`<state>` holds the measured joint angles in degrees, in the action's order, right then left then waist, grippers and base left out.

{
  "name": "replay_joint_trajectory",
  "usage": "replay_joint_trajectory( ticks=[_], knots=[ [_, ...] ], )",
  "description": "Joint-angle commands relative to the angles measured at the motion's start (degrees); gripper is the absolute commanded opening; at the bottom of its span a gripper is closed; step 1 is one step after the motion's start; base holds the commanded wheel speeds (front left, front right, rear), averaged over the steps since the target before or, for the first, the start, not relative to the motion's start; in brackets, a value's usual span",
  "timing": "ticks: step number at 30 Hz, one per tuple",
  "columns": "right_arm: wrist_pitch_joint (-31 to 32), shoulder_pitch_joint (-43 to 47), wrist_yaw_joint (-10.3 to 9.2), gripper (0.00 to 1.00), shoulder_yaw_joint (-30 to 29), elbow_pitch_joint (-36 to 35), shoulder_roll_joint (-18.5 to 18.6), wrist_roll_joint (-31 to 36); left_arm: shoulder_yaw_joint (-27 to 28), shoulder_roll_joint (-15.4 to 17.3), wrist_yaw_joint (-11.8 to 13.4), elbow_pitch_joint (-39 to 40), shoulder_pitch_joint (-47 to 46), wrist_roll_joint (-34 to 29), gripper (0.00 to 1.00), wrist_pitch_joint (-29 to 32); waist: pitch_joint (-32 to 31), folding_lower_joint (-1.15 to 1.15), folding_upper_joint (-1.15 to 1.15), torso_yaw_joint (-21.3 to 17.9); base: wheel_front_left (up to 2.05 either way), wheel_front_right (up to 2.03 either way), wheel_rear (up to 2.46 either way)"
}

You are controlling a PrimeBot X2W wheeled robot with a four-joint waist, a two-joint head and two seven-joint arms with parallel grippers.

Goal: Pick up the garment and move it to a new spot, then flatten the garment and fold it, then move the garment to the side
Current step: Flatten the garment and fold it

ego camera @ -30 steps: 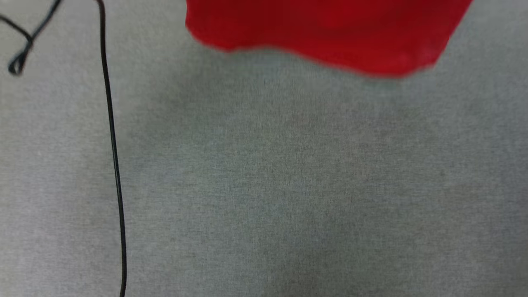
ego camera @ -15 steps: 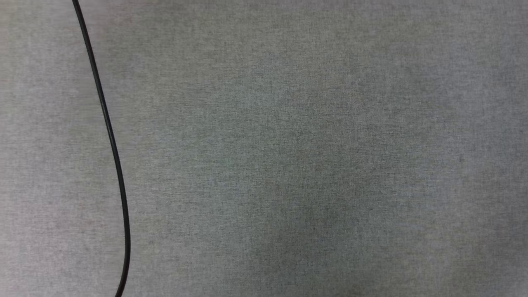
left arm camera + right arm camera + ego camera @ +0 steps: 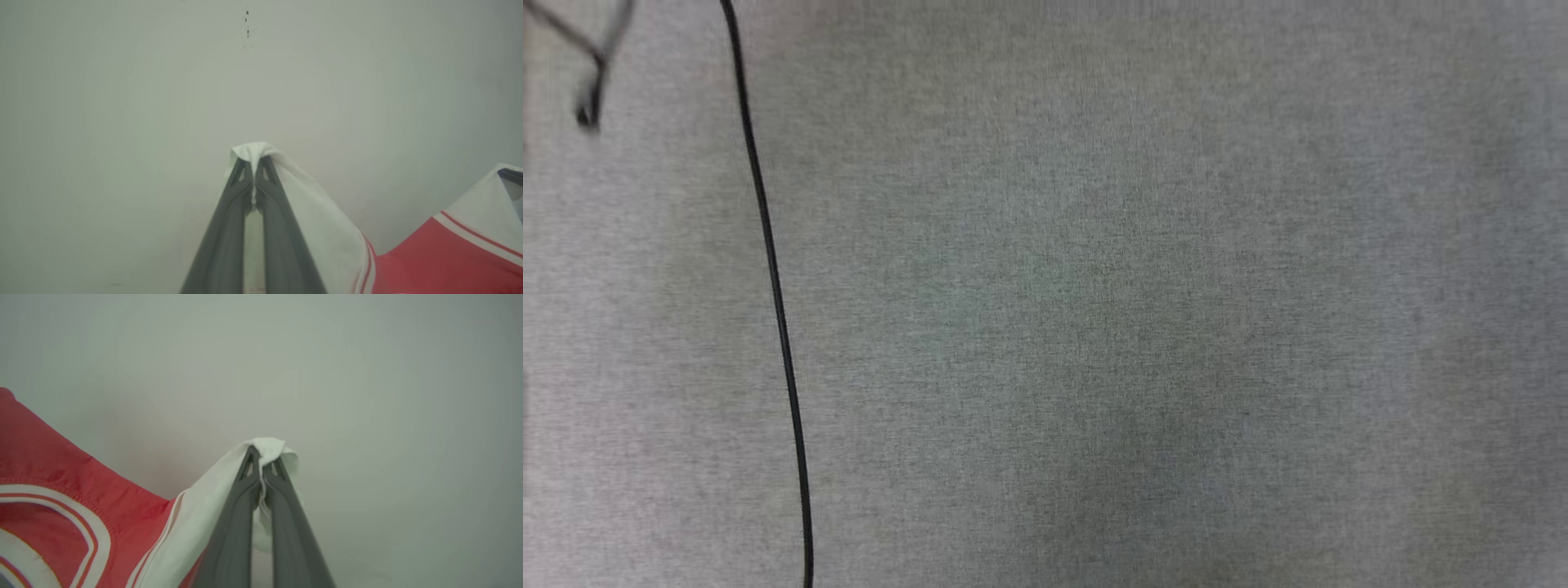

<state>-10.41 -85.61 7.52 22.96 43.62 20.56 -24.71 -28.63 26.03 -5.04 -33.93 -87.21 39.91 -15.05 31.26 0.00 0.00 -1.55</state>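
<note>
Change: a second ago a red hem hung across the top of the head view; now the grey surface [image 3: 1143,310] lies there. The cable [image 3: 776,302] sits elsewhere in the frame too, so it has itself moved.
Meaning: I judge the shirt [image 3: 441,253] lifted and in carriage to its new spot. Flattening, folding and the move aside are not yet begun.
Left pincer [image 3: 255,161]: closed narrow on a bunch of white sleeve [image 3: 310,212], lower centre of the left wrist view.
Right pincer [image 3: 263,455]: closed narrow on the other sleeve [image 3: 204,506], lower centre of the right wrist view.
Shirt: slung between my two pincers. Its red body with striped trim fills the lower right of the left wrist view and the lower left of the right wrist view.
Surroundings: the cable runs top to bottom at the left of the head view, with a blurred loop [image 3: 592,98] at upper left. Behind each pincer is a pale backdrop [image 3: 122,102]; I cannot tell what it is.
Obstacle: the cable. A hem laid at the left could drape over it, so I judge the frame's middle and right the better landing.
Risk: thin fabric, held by small bunches, may slip.
</note>
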Motion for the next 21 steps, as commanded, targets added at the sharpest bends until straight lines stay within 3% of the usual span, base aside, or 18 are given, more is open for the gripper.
replay_joint_trajectory(
  ticks=[1,13,21],
  knots=[
    [-0.37,1.74,-0.06,0.00,0.50,0.33,-0.48,-0.29,0.74,-0.07,0.18,0.71,1.93,-0.34,0.00,-0.14,-1.02,0.00,0.00,0.08,0.00,0.00,0.00],
    [-4.60,23.60,-0.06,0.00,1.05,-3.70,-0.23,-3.12,9.11,-0.77,2.59,12.93,33.81,-3.89,0.00,-0.16,-11.62,0.00,0.00,0.59,0.00,0.00,0.00],
    [-4.81,40.75,-0.06,0.00,-0.86,-9.17,1.49,-3.75,11.46,-1.70,4.13,17.35,53.44,-3.35,0.00,-0.16,-19.88,0.00,0.00,1.63,0.00,0.00,0.00]
  ],
)
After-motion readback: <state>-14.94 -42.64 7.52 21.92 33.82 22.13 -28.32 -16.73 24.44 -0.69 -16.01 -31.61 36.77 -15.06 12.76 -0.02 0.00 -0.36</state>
